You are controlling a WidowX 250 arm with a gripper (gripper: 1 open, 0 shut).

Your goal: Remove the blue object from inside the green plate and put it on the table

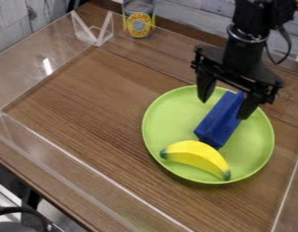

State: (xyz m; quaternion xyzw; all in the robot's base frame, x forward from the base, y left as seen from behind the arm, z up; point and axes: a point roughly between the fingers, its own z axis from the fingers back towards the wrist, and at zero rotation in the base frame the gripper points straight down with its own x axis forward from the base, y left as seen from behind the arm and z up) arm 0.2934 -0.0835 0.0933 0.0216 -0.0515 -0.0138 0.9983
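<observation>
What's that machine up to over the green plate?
A robot arm is holding its claw open, pointing straight down over a blue block that lies in the green plate next to a yellow banana. A finger stands on each side of the block's far end, but it hasn't closed. The block isn't lifted yet.
</observation>
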